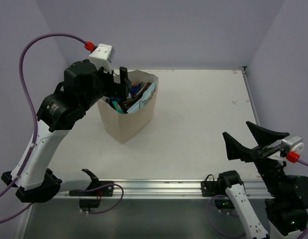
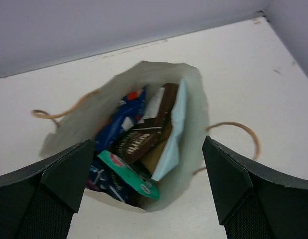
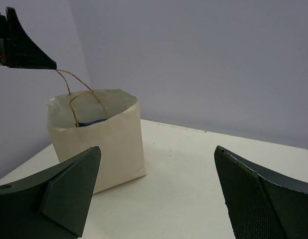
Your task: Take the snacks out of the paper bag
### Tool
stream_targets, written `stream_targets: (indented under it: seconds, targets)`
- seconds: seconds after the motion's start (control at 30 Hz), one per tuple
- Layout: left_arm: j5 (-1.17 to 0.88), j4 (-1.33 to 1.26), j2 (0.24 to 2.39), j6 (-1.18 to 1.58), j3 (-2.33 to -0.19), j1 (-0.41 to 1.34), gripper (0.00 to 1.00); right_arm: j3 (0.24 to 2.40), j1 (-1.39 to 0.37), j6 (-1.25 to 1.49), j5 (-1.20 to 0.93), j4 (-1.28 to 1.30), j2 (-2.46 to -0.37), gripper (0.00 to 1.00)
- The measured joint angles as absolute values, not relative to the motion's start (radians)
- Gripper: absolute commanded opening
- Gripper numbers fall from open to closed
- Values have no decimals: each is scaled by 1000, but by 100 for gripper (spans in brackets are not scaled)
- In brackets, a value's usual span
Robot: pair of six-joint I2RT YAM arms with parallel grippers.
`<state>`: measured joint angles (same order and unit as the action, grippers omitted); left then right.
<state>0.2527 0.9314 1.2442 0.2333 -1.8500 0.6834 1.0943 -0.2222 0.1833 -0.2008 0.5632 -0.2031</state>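
I see one paper bag (image 1: 128,113) standing upright on the far left part of the counter (image 1: 204,114), long axis vertical, mouth open to the ceiling. Its two twisted handles (image 3: 83,95) rise above the rim in the right wrist view.

The snacks (image 2: 144,139) are all inside the bag, packed on end and leaning, with their long axes pointing up toward the mouth. From the left wrist I count one dark blue packet (image 2: 125,117), one brown packet (image 2: 138,143), one teal packet (image 2: 128,174) and one light blue packet (image 2: 175,132) against the right wall. There is a second brown one (image 2: 166,99) behind it and another dark packet low on the near left, though blur keeps me from being sure of those.

My left gripper (image 1: 125,92) is above and to the left of the bag mouth, fingers spread wide and holding nothing. Only the bag's rim and handles stand around the packets.

My right gripper (image 1: 235,128) sits at the near right, well apart from the bag, also spread wide and empty, facing the bag across bare counter.
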Motion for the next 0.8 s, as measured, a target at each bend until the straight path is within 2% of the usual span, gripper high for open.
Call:
stream_targets:
  seconds: [0.17,0.2,0.4,0.67,0.8]
  targets:
    - [259,888,1198,176,-1744,392,99,1089,-222,192,-199,560,-205,99]
    - [239,876,1190,162,-1710,340,97,1084,-222,194,-200,554,-204,99]
    - [-18,726,1167,73,-1495,92,94,1055,-223,192,-229,550,-201,99]
    - [-211,585,1173,-41,-1391,65,88,1026,-223,191,-307,528,-194,99]
    - [-276,535,1204,-77,-1391,65,78,1015,-227,190,-338,525,-194,99]
